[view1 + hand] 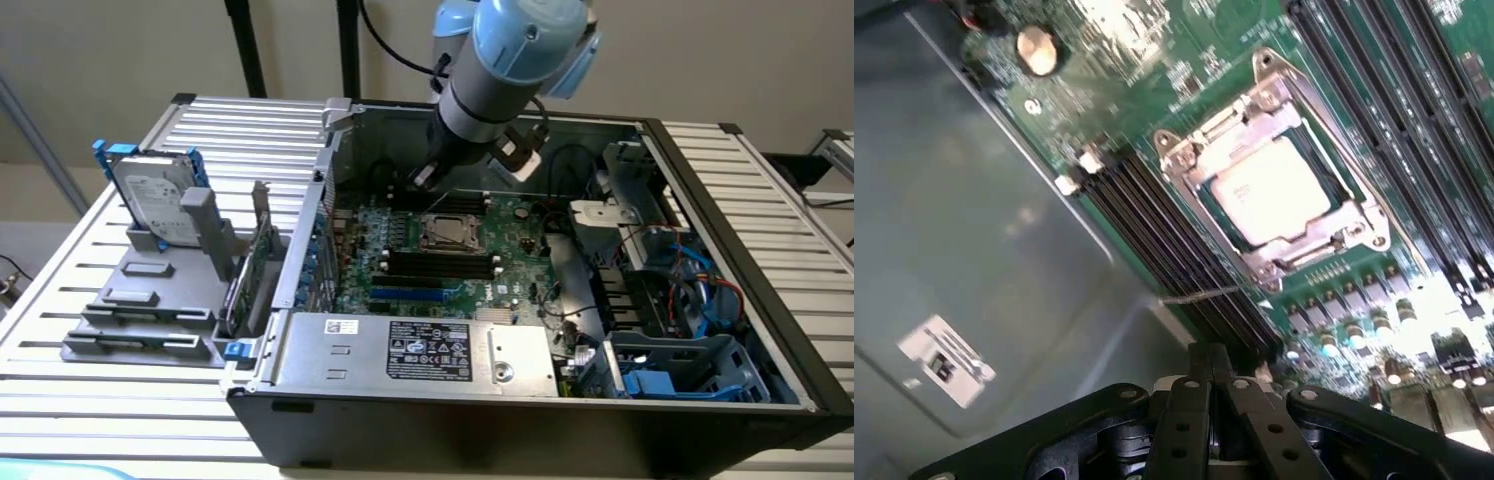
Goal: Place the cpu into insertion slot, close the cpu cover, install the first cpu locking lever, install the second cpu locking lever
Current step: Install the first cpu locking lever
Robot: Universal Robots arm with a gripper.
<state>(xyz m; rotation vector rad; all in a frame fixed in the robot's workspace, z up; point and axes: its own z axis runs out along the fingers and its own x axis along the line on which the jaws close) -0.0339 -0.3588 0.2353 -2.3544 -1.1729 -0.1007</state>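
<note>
The cpu (1269,190), a pale square chip, lies flat in the insertion slot (1205,202) on the green motherboard. The silvery cpu cover (1249,125) lies down around it, and the chip shows through its cut-out centre. A thin metal lever rod (1199,295) sticks out beside the socket near the black memory strips. My gripper (1209,352) is shut with nothing between its fingers and hangs above the board, apart from the socket. In the exterior view the gripper (424,180) is inside the case, just behind the socket (447,232).
The open computer case (747,260) walls in the board. A grey labelled metal box (427,350) sits at its front and blue-cabled drive bays (681,300) at the exterior view's right. A hard drive (154,200) and grey brackets stand on the slatted table on the left.
</note>
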